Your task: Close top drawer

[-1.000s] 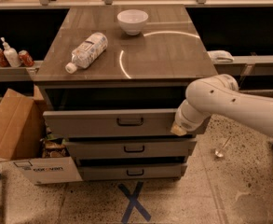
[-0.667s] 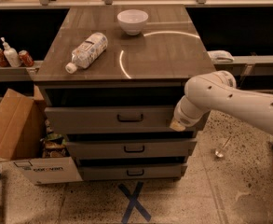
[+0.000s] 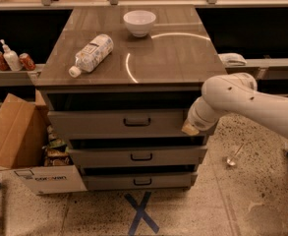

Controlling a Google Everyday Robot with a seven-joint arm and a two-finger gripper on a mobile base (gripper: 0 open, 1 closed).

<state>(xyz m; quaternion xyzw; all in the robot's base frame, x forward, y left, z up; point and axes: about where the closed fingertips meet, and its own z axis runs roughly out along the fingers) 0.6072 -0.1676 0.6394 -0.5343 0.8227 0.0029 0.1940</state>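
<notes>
The top drawer (image 3: 99, 123) is the highest of three grey-taupe drawers in a cabinet, with a small dark handle (image 3: 136, 122) at its centre. It stands slightly open, with a dark gap showing under the countertop. My gripper (image 3: 189, 127) sits at the right end of the drawer's front panel, touching it. My white arm reaches in from the right.
A clear plastic bottle (image 3: 90, 53) lies on the brown countertop (image 3: 173, 53), and a white bowl (image 3: 139, 22) stands further back. Two lower drawers (image 3: 104, 157) stick out a little. An open cardboard box (image 3: 20, 146) stands at the left. A blue X (image 3: 141, 213) marks the floor.
The top drawer has slid further into the cabinet, and my gripper has moved with its front panel.
</notes>
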